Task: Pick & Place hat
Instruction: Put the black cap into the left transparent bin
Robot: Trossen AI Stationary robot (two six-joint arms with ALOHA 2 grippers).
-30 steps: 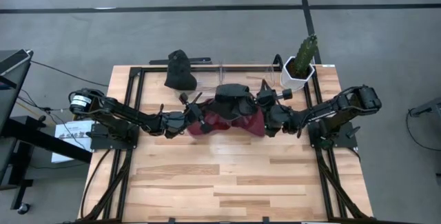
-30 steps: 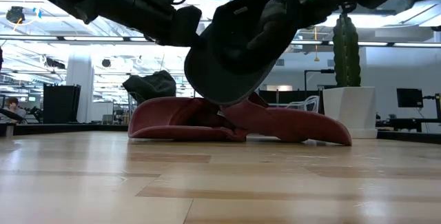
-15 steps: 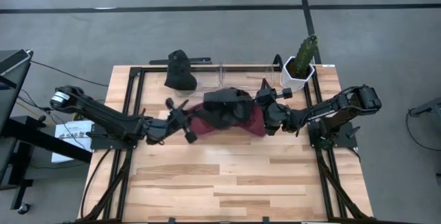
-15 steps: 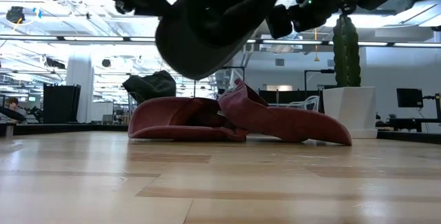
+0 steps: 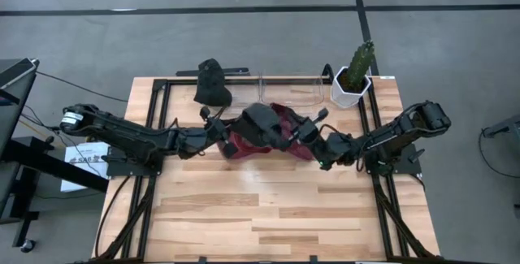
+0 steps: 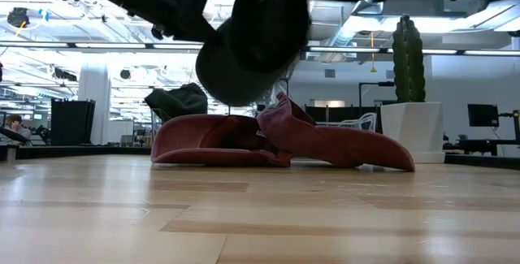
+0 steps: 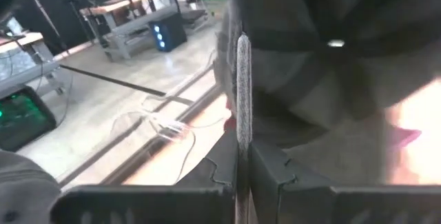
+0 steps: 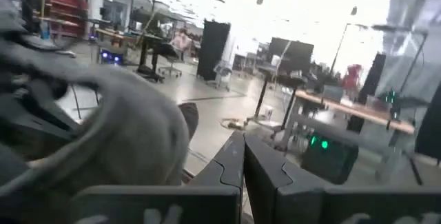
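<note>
The dark hat point(image 5: 258, 123) hangs in the air over the back middle of the desk point(image 5: 268, 207), above dark red caps point(image 5: 280, 138) that lie on the wood. In the low view the hat point(image 6: 252, 41) is clear of the caps point(image 6: 276, 144), its top cut off by the frame edge and merged with the dark arms, so its outline is hard to follow there.

The left pincer point(image 5: 221, 127) reaches in from the left, its arm stretched low and nearly level across the desk. In the left wrist view its fingers point(image 7: 227, 172) meet on a thin edge of the hat point(image 7: 310, 52) (the stitched rim runs straight up between them), so it is clenched on the hat.

The right pincer point(image 5: 305, 132) comes in from the right, its arm bent at the elbow and angled toward the hat's far side. Its fingertips are above the red caps, at the dark hat's right edge. In the right wrist view its fingers point(image 8: 231, 172) stand pressed together with the hat point(image 8: 131, 138) blurred just beside them; whether any fabric is pinched between them cannot be made out.

Behind the caps, near the desk's back edge, lies a second dark hat point(image 5: 212, 84). A white pot with a cactus point(image 5: 355, 75) stands at the back right corner. A clear holder between them shows faintly.
</note>
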